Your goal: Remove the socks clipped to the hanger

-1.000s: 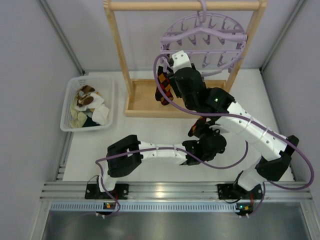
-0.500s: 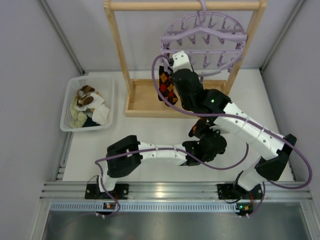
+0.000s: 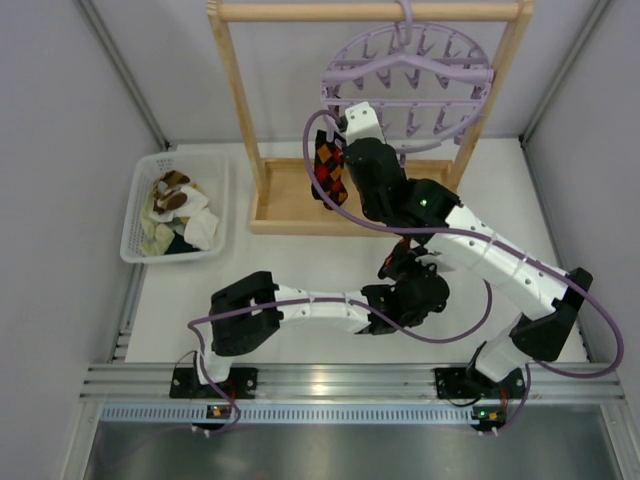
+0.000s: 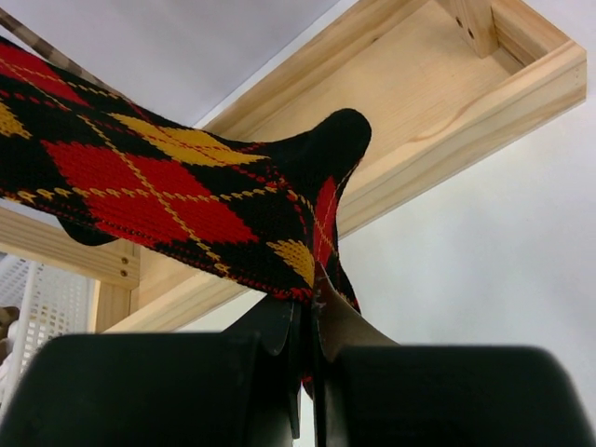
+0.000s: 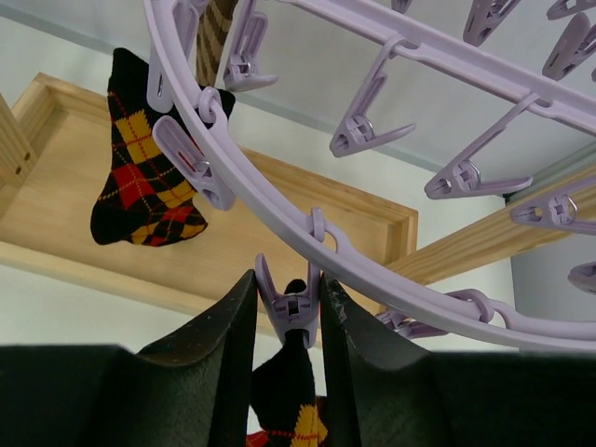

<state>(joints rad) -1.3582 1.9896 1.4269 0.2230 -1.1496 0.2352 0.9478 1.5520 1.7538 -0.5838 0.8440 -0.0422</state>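
The lavender hanger [image 3: 405, 70] hangs from the wooden rack's top bar; its ring [image 5: 279, 200] fills the right wrist view. My right gripper [image 5: 289, 279] is shut on one clip [image 5: 289, 307], a finger against each wing. A black argyle sock [image 5: 284, 386] hangs from that clip. My left gripper [image 4: 312, 298] is shut on the lower end of an argyle sock [image 4: 168, 196] that stretches up and left; in the top view it [image 3: 398, 262] is under the right arm. A second argyle sock [image 5: 149, 177] hangs clipped to the left, and a brown striped sock [image 5: 216, 28] behind it.
The light wooden rack [image 3: 240, 110] stands at the back with its tray base [image 3: 285, 200] under the hanger. A white basket [image 3: 140, 215] at the left holds socks and cloth pieces. Several bare clips [image 5: 466, 172] dangle from the ring.
The argyle sock beside the right gripper has turned and swung a little in the top view. The right wrist has shifted slightly. The left gripper has stayed shut low under the right arm.
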